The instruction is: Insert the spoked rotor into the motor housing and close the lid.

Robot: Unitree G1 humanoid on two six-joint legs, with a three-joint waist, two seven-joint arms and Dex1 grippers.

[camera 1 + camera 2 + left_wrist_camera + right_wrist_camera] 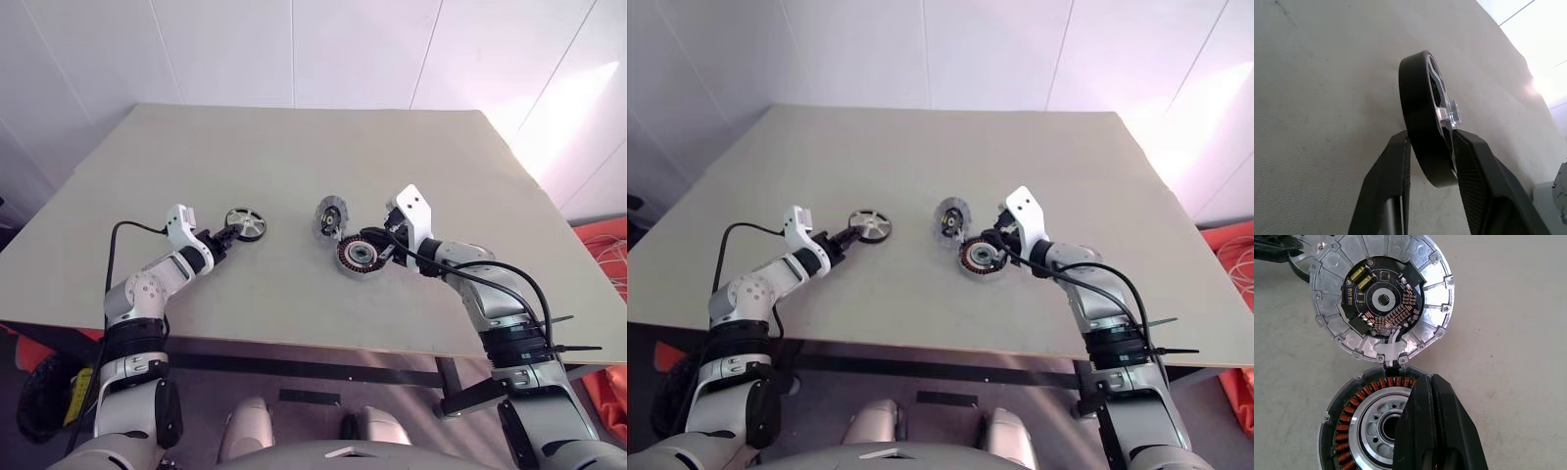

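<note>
Rotor: dark-rimmed spoked wheel with a silvery hub, on the tabletop in the left-centre of the head views, tilted up on its edge between the left claw's fingers.
Left claw: reaches in from the lower left; in its wrist view the two black fingers sit on either side of the rotor's rim, still closing on it, so the claw is not yet clamped on the rotor.
Housing: round part with a ring of copper-brown windings and a grey centre, lying flat just right of the middle of the frame, well apart from the rotor.
Lid: silvery round disc with pale segments around a dark circuit board, propped at an angle just up and left of the housing, joined to it by a short pale wire.
Right claw: comes in from the lower right, fingers pressed together, with its tip over the housing's windings; whether it grips the rim I cannot tell.
Tabletop: pale beige and plain.
</note>
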